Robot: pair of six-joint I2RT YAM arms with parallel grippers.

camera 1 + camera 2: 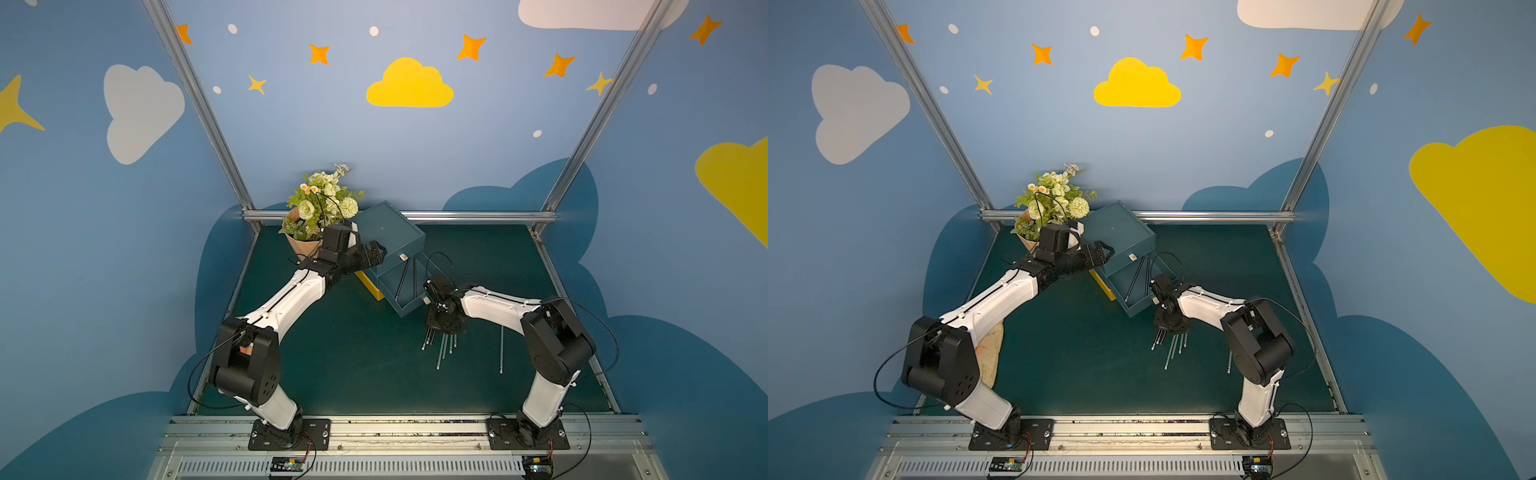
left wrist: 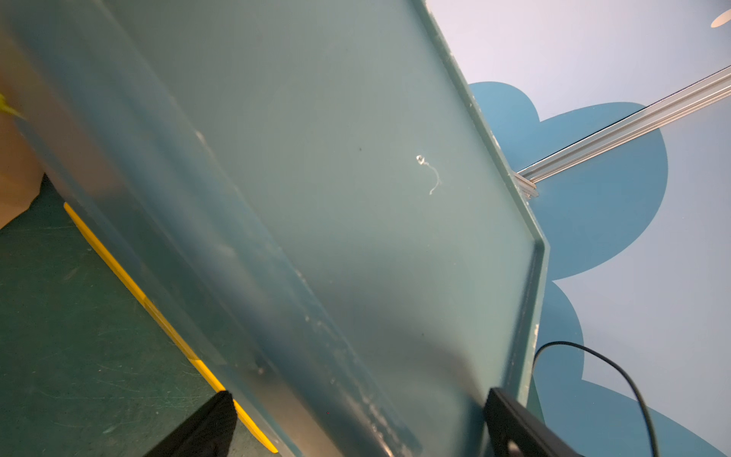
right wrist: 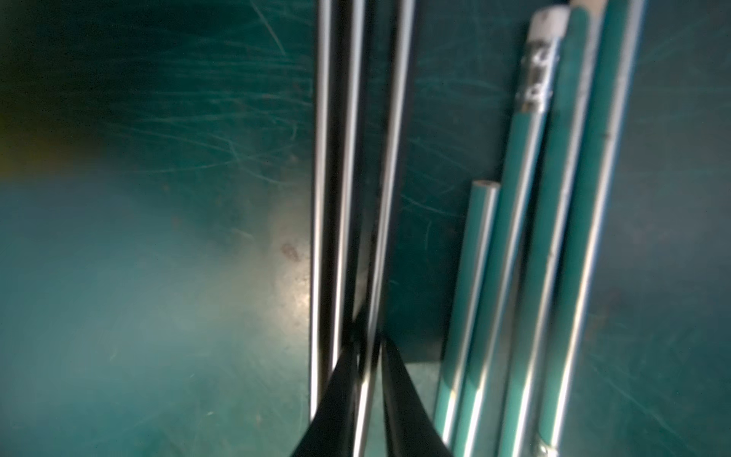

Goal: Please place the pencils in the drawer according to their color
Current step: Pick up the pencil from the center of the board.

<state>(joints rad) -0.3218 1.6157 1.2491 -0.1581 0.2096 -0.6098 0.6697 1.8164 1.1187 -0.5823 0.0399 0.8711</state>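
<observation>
Right fingers [image 3: 340,403] pinch one black pencil [image 3: 390,158]; left fingers [image 2: 201,431] spread astride the blue drawer cabinet [image 2: 336,198]

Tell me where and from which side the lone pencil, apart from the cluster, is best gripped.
Grip the lone pencil mid-shaft, coming straight down from above and closing across its width. It lies flat on the mat, so only a top approach gets a finger on each side. Nothing lies beside it, unlike the pencil cluster, and a middle grip should keep it level.
</observation>
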